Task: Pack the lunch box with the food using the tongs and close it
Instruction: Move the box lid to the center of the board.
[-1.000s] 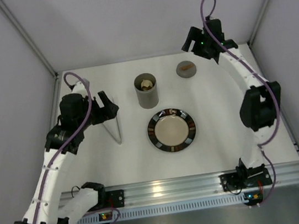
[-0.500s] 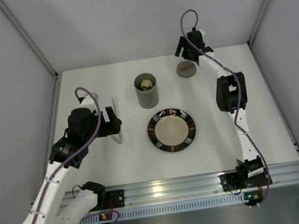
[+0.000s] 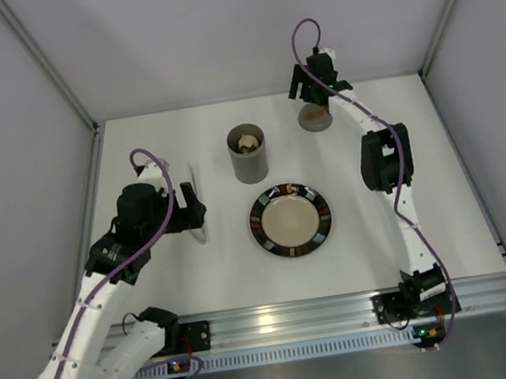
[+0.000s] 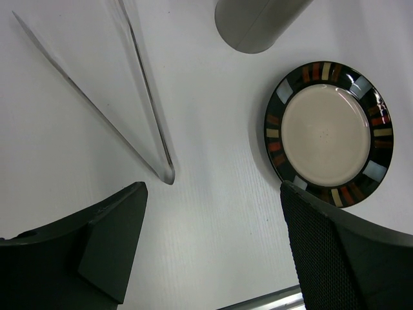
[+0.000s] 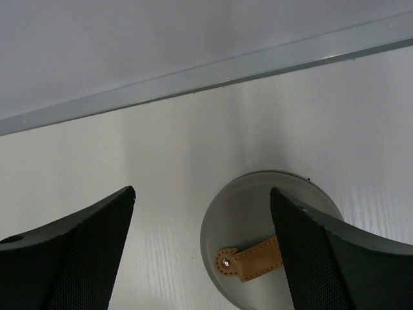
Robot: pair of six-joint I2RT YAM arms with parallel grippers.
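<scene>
Lunch box (image 3: 250, 165): tall, dark-grey, open-topped cylinder

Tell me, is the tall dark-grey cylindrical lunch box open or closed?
Open. The tall dark-grey lunch box shows an uncovered mouth with a cream food piece inside; the flat grey round lid lies apart from it.

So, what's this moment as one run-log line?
left claw open above tongs | right claw open above lid | box uncovered, food inside

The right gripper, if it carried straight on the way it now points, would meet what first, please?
Probably the round grey lid with its tan strap, lying ahead of the open right gripper; depth is unclear.
</scene>
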